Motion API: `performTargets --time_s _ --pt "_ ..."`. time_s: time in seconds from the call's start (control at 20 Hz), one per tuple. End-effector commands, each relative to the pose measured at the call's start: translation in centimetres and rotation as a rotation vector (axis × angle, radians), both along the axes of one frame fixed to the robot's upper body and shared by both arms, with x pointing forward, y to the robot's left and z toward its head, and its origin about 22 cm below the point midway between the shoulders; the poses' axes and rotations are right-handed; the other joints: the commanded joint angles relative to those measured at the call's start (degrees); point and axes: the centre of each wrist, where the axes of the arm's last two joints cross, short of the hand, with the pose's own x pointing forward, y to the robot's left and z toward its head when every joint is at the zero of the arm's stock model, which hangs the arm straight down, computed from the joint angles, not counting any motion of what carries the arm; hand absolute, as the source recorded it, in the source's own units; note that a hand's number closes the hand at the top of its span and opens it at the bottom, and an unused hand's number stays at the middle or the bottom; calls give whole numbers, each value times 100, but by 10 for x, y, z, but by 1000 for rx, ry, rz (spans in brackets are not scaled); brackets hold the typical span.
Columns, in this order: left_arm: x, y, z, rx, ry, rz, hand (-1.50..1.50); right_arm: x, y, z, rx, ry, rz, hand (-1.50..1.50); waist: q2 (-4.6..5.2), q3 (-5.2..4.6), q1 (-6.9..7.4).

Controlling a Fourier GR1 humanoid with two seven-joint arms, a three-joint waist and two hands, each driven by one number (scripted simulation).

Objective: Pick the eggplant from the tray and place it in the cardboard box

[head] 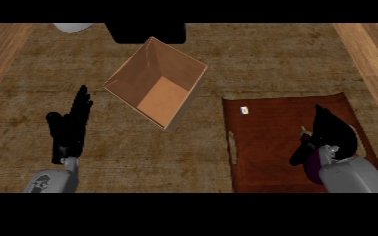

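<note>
The eggplant (pixel 313 166) is dark purple and lies on the reddish-brown tray (pixel 266 145) at the lower right; only a sliver and its stem tip show. My right hand (pixel 330 132) covers it from above, fingers curled down around it. The open cardboard box (pixel 156 82) stands left of the tray, at the view's centre, with nothing inside. My left hand (pixel 70 125) rests open at the lower left, fingers straight and pointing up, apart from the box.
A small white tag (pixel 244 110) lies on the tray's upper left. A white object (pixel 72 27) and a black block (pixel 145 32) sit at the view's far edge. Wooden strips border the mat on both sides.
</note>
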Motion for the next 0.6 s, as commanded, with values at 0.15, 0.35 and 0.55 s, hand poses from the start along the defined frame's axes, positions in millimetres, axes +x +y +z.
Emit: performTargets --time_s 0.15,0.35,0.55 --pt "-1 20 -2 18 8 3 0 -8 19 -29 -42 85 -88 -150 5 -1 -16" --pt "1 -5 -4 4 -3 17 0 -4 -8 -22 -28 75 -90 -150 2 0 -16" --pt "-6 -6 -7 15 -12 25 0 1 3 -18 -40 55 -86 -150 0 0 -13"
